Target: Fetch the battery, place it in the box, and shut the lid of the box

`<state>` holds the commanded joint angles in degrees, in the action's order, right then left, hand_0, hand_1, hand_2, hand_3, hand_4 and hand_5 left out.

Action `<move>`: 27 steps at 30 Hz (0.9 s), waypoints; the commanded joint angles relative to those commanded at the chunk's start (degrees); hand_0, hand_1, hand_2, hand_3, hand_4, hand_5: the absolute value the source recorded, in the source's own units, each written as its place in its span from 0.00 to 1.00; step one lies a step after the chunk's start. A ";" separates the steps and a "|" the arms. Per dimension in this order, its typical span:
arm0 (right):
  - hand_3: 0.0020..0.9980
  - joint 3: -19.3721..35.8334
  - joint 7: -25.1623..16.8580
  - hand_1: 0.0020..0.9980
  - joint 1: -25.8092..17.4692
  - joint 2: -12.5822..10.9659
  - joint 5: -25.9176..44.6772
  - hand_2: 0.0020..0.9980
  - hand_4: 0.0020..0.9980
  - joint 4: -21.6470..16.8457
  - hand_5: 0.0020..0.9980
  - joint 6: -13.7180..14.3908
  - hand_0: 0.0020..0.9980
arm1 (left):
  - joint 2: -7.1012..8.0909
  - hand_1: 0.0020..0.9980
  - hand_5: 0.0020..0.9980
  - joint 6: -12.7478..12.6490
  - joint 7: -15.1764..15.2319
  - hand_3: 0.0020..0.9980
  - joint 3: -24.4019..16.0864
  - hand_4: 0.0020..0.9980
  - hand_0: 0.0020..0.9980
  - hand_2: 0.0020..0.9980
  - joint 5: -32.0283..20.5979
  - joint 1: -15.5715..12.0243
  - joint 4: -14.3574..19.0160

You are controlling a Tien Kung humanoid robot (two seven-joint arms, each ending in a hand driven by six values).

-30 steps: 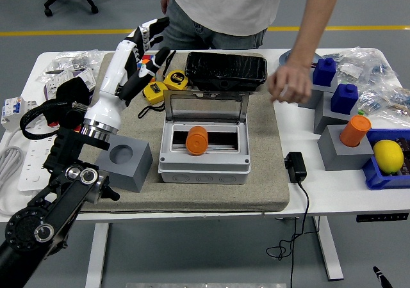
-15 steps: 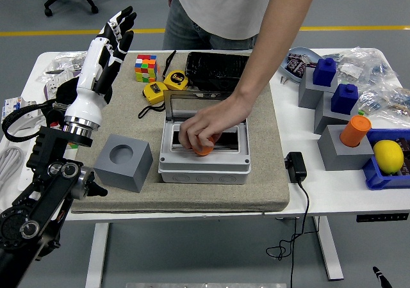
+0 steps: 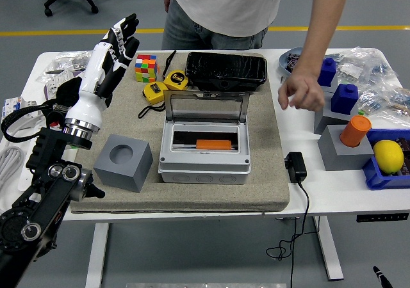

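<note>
The grey box (image 3: 204,168) sits mid-mat with its clear lid (image 3: 205,107) standing open. An orange battery (image 3: 214,144) lies flat inside it. My left hand (image 3: 117,40) is raised at the left of the mat, fingers spread, holding nothing, well left of the box. A second orange battery (image 3: 355,130) stands on a grey block (image 3: 338,152) at the right. A person's hand (image 3: 300,94) hovers right of the box, empty. My right hand is out of view.
A grey holder block (image 3: 124,162) with an empty round hole sits left of the box. A Rubik's cube (image 3: 146,67), tape measures (image 3: 164,85) and a black case (image 3: 225,70) lie behind. A black adapter (image 3: 295,166), blue blocks (image 3: 344,98) and a lemon (image 3: 387,156) are at the right.
The person's hand laid the upright battery flat inside the box, then pulled back to the right. My left hand swung left, away from the box.
</note>
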<state>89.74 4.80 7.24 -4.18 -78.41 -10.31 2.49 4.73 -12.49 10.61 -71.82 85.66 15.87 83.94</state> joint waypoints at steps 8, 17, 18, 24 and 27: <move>0.77 0.22 -0.11 0.72 0.21 -0.08 0.07 0.73 1.00 0.00 0.99 0.03 0.81 | 2.45 0.99 1.00 1.14 -6.93 0.81 -0.15 1.00 1.00 0.91 15.81 1.89 -1.78; 0.77 0.49 -0.10 0.72 0.12 -0.02 0.10 0.73 1.00 0.00 0.99 0.06 0.81 | 3.47 1.00 1.00 4.70 -15.24 0.74 -0.29 1.00 1.00 0.97 34.40 2.46 -1.20; 0.77 0.54 -0.11 0.72 0.10 -0.02 0.09 0.73 1.00 0.00 0.99 0.08 0.81 | 3.53 1.00 1.00 5.05 -15.79 0.74 0.02 1.00 1.00 0.97 35.59 2.38 -0.88; 0.77 0.61 -0.20 0.72 0.25 -0.06 0.03 0.73 1.00 0.00 0.99 0.08 0.81 | 3.95 1.00 1.00 6.97 -18.05 0.72 3.41 1.00 1.00 0.97 38.91 2.34 0.14; 0.77 0.51 -0.27 0.72 0.31 -0.08 0.14 0.73 1.00 0.00 0.99 0.08 0.81 | 4.01 1.00 1.00 7.38 -18.35 0.71 4.71 1.00 1.00 0.97 38.71 2.19 0.28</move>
<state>90.25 4.53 7.55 -4.25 -78.27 -10.31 2.57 8.74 -5.11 -7.74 -67.10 124.37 18.07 84.22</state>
